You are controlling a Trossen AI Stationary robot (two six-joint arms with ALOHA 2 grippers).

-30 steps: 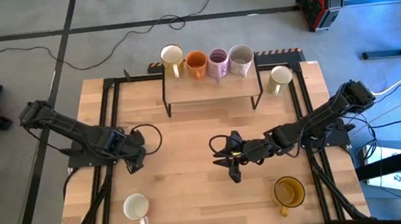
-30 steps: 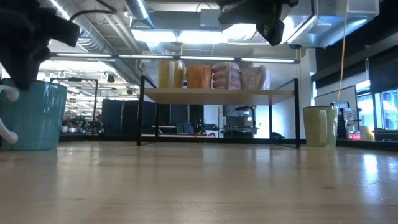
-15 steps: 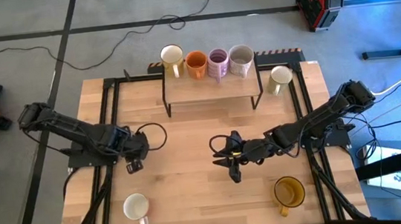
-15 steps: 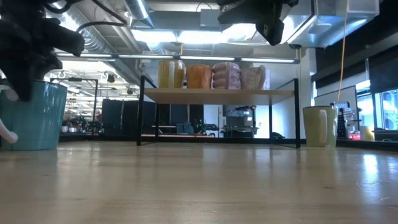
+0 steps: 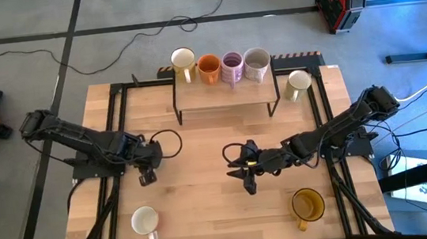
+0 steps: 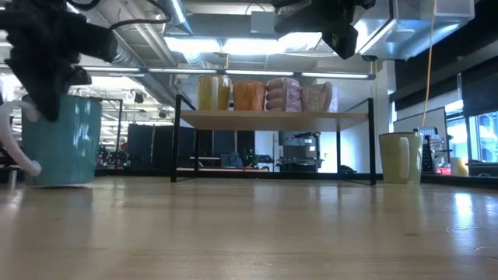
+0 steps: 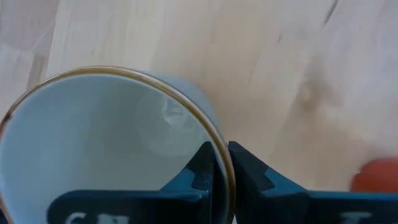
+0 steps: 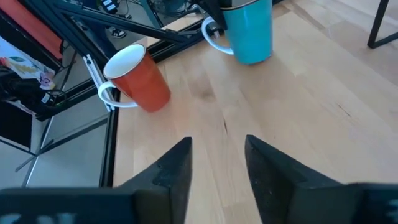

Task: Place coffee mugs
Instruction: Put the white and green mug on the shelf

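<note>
On the table's (image 5: 199, 137) left side, at about nine o'clock if the high view is read as a dial with the shelf at twelve, the left gripper (image 5: 149, 172) is pinched shut on the rim of the teal mug (image 6: 61, 140), one finger inside the wall and one outside. I cannot tell whether the mug's base rests on the wood or hangs just clear of it. Down at about seven o'clock stands the red mug (image 8: 138, 81) (from straight above only its white inside shows), upright and untouched.

At twelve o'clock the shelf (image 5: 225, 92) carries four mugs in a row, close together: the yellow mug (image 5: 182, 59), the orange mug (image 5: 208, 67), the purple mug (image 5: 232, 67) and the grey mug (image 5: 256, 62).

Near the middle of the dial the right gripper (image 5: 238, 168) hovers above bare wood with its fingers apart and nothing between them, pointing towards nine o'clock. At about five o'clock sits the amber mug (image 5: 307, 204), and at about two o'clock the cream mug (image 5: 298, 84) stands on the table just beside the shelf's right end.

I judge the task roughly half done: four mugs are on the shelf, one is in a grip, and three wait on the tabletop.
</note>
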